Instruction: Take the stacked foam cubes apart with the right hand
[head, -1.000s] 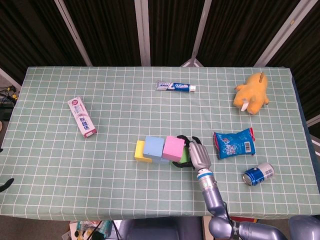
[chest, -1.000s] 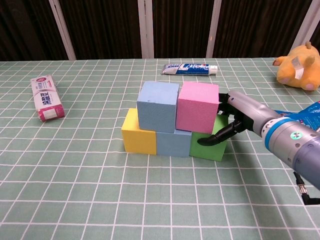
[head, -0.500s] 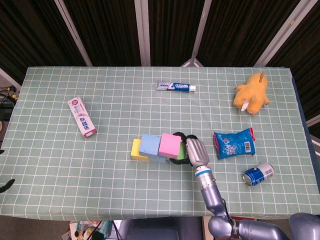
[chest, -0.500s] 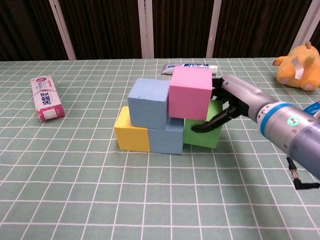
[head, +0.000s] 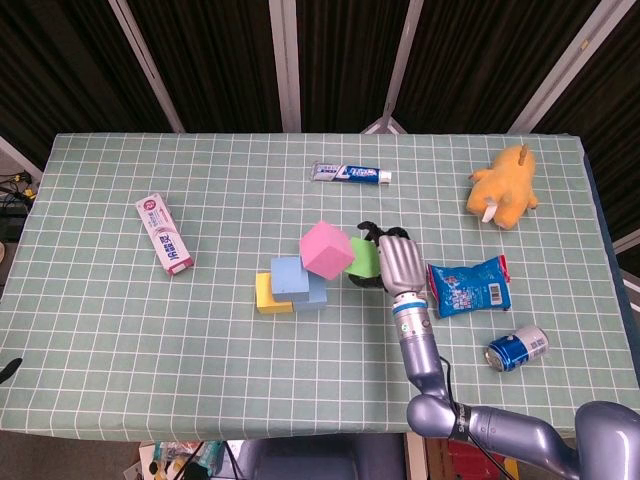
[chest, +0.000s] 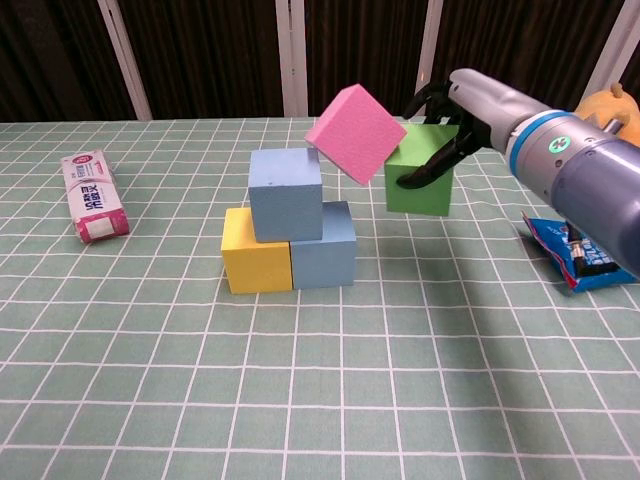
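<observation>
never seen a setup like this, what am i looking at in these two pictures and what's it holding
A two-armed robot sits at a table. One picture looks down from its head, the other forward from its chest. Only a fingertip of the left hand shows; the right hand holds a green cube lifted off the cloth, with a pink cube tilted against it. A yellow cube and two blue cubes remain stacked. Also there: toothpaste tube, box, plush toy, snack bag, can.

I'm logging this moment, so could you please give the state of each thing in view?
right hand: grips green cube
green cube: lifted off table
pink cube: tilted, on green cube's edge
upper blue cube: stacked on lower cubes
soda can: on its side
toothpaste tube: lying flat
</observation>
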